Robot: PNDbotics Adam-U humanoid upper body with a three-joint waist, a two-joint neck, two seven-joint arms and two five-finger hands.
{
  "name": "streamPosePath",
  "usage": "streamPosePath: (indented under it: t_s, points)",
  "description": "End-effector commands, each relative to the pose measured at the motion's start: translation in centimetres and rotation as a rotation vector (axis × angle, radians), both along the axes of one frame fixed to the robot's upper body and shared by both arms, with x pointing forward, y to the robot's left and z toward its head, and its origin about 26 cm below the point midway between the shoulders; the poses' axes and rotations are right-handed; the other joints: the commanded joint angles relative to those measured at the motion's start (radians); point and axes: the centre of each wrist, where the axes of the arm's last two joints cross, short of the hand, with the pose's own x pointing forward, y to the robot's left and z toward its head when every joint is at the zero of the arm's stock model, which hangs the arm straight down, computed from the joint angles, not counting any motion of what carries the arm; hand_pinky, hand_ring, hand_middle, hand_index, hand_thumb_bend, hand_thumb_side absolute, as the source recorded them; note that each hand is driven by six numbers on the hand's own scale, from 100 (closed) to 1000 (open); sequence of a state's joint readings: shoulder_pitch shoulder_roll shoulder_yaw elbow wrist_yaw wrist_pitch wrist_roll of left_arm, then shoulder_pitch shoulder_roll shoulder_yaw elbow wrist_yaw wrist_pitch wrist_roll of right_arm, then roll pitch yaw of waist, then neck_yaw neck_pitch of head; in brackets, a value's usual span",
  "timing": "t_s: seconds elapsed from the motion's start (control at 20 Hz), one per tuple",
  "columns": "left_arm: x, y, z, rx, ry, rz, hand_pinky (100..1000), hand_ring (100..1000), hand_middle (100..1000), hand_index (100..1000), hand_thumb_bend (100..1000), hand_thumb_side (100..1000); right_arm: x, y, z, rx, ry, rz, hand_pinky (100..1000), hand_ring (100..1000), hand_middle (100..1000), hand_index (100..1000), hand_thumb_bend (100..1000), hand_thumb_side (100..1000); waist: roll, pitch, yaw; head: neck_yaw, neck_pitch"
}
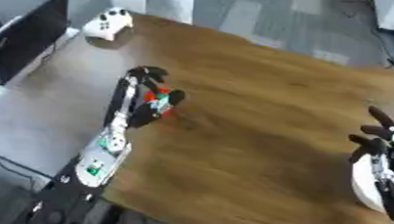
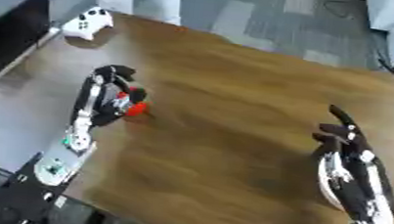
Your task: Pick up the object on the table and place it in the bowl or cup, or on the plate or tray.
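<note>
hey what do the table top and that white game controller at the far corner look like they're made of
The table top looks like wood or wood-look laminate: brown with grain streaks and a soft sheen; which of the two the view leaves open. The white game controller looks like moulded plastic: smooth, rounded, uniformly white shell with small dark buttons.

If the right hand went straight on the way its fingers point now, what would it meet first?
The right hand points up and slightly left, toward the far edge of the wooden table. That path looks free: only bare wood shows ahead, though its height above the table is unclear.
</note>
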State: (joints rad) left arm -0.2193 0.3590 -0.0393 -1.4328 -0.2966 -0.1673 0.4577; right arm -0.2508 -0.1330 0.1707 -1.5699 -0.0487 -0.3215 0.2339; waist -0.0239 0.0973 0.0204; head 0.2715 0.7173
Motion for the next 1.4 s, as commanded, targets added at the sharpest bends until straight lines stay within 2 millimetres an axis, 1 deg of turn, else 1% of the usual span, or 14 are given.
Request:
streamPosePath:
  t_s: [0.05,0.35,0.45,0.65,0.8,1.1,1.25,1.4]
  points:
    - [0.3,0.9,0.4,0.019,-0.019,0.024,1000,457,502,676,892,832,0.2,-0.2,1.1,-0.001,-0.035,0.006,806,408,970,749,100,435,0.001,-0.008,-0.003,-0.007,0.0]
    - [0.3,1.9,0.4,0.137,0.004,0.036,1000,463,507,671,897,826,0.3,-0.1,1.3,-0.001,-0.041,0.017,805,407,969,748,100,435,-0.002,-0.003,-0.004,-0.007,0.0]
    - [0.4,2.4,1.1,0.221,-0.002,0.025,1000,478,521,687,919,815,0.3,0.0,1.3,-0.002,-0.042,0.02,805,407,969,747,100,435,-0.002,-0.002,-0.004,-0.008,0.001]
    - [0.6,3.3,3.4,0.469,0.002,0.005,1000,501,543,698,923,809,0.3,0.1,1.3,-0.005,-0.042,0.028,805,407,968,747,100,436,0.001,-0.002,-0.006,-0.005,0.002]
    - [0.8,3.6,4.3,0.555,0.017,0.004,1000,504,549,703,931,801,0.4,0.1,1.3,-0.006,-0.043,0.032,805,407,968,747,100,436,0.001,-0.001,-0.009,-0.006,0.001]
    - [1.4,3.5,4.2,0.551,0.033,-0.011,1000,496,541,699,945,793,0.4,0.1,1.3,-0.007,-0.043,0.034,805,407,968,747,100,436,-0.002,0.0,-0.014,-0.005,-0.004]
    - [2.0,3.6,3.7,0.507,0.05,-0.015,1000,488,533,698,947,789,0.4,0.1,1.3,-0.006,-0.042,0.035,805,407,968,747,100,437,-0.002,0.0,-0.014,-0.003,-0.004]
    - [2.7,4.1,2.8,0.439,0.085,-0.002,1000,469,519,695,946,788,0.4,0.1,1.3,-0.005,-0.042,0.036,805,406,967,747,100,437,-0.005,0.001,-0.019,-0.002,-0.005]
